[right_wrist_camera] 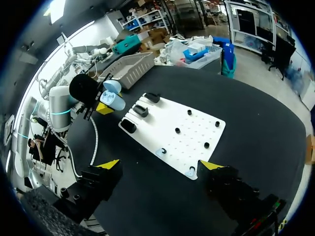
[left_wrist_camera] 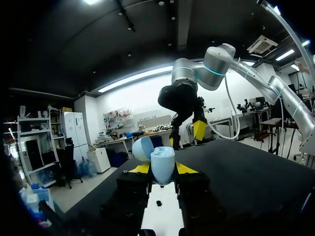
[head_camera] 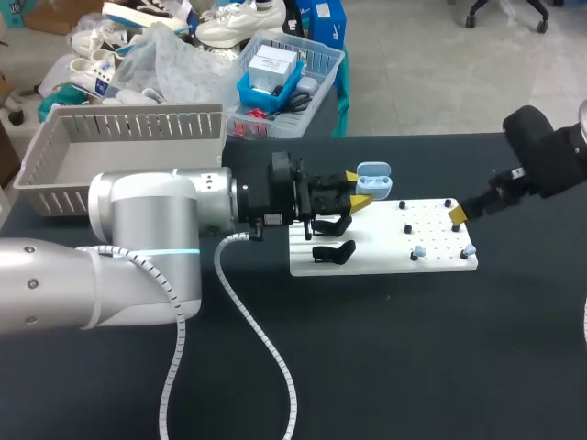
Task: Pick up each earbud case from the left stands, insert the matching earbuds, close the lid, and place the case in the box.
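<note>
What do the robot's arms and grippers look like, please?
The left arm and right arm are rounded silver-grey tubes with a cyan ring at a joint and a white spiral-wrapped cable. The left gripper and right gripper are black and blocky with yellow fingertips.

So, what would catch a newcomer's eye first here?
The left gripper holds a pale blue earbud case, lid open, between its fingers beside the black stands on the white board. The right gripper hangs open over the board's other end, near two pale blue earbuds.
</note>
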{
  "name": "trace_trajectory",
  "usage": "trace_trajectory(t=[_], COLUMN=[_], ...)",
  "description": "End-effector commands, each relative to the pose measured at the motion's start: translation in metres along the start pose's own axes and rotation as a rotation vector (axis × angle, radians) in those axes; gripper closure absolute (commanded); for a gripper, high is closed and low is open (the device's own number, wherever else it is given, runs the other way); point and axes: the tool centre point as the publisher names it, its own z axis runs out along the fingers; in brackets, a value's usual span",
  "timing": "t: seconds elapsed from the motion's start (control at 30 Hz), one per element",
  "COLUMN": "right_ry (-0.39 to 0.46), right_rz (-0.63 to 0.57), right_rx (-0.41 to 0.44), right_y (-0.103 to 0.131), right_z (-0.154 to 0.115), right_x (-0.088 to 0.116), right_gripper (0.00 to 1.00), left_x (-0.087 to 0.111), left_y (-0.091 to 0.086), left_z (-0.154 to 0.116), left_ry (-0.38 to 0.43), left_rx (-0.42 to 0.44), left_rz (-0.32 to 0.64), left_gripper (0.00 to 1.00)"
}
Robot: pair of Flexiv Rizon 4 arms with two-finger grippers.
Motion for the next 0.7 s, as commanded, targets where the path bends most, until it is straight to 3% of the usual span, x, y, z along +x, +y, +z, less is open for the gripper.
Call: trace_trajectory(t=[0.03,0.37,0.57,0.7], right_ry=[0.046,0.126,0.139,0.203], right_rz=[-0.010,-0.045,-0.110,-0.124], right_rx=[0.074,0.212,0.210,0.244], right_y=[0.005,-0.003,-0.013,-0.019], right_z=[-0.005,-0.005,-0.002,0.001], right_x=[0.004,0.028,0.039,0.040], right_gripper=[0.00,0.00,0.00,0.00], left_x=[0.000,0.000,0.000,0.000], left_y=[0.000,0.000,0.000,0.000], left_z=[0.000,0.000,0.000,0.000], left_ry=[-0.002,-0.002,-0.002,-0.002], left_rx=[-0.004,-0.004,-0.004,-0.004], left_rz=[0.002,0.002,0.002,0.002], left_gripper=[1.00,1.00,1.00,1.00])
